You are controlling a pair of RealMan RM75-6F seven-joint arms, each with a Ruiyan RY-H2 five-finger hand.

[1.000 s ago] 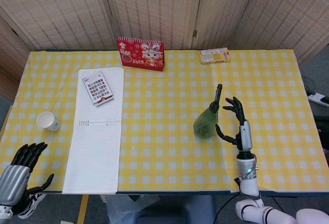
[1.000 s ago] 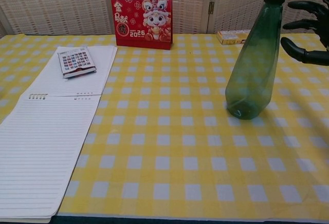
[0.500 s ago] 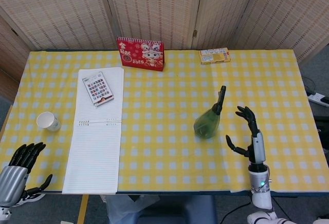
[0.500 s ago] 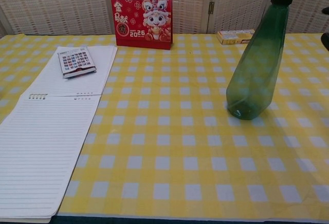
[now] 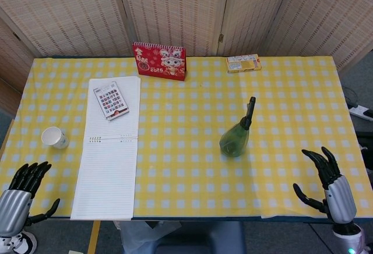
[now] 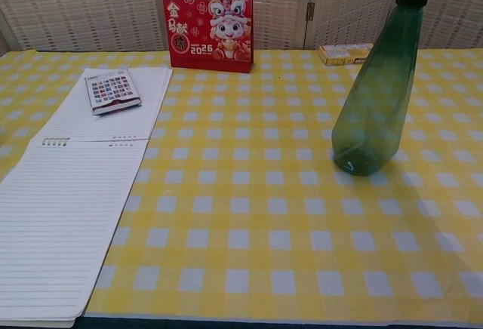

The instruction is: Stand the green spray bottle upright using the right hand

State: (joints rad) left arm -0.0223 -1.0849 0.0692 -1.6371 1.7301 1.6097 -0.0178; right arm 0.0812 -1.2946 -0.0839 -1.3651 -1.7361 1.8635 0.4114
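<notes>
The green spray bottle [image 5: 236, 136] stands upright on the yellow checked table [image 5: 192, 166], right of centre, its dark nozzle pointing up. The chest view shows the green spray bottle [image 6: 375, 99] tall at the right, its top cut off by the frame edge. My right hand [image 5: 329, 179] hangs at the table's near right corner, well apart from the bottle, fingers spread and holding nothing. At the near left corner my left hand [image 5: 20, 191] is off the table edge, fingers apart and empty. Neither hand appears in the chest view.
A white notepad [image 5: 111, 149] with a small sticker booklet [image 5: 111, 99] lies on the left. A paper cup [image 5: 55, 137] stands near the left edge. A red calendar [image 5: 159, 60] and a small yellow box [image 5: 243, 63] sit along the back edge.
My right hand has let go of the bottle and drawn back toward the near right corner, leaving the chest view. The bottle stays standing. My left hand has barely moved.
</notes>
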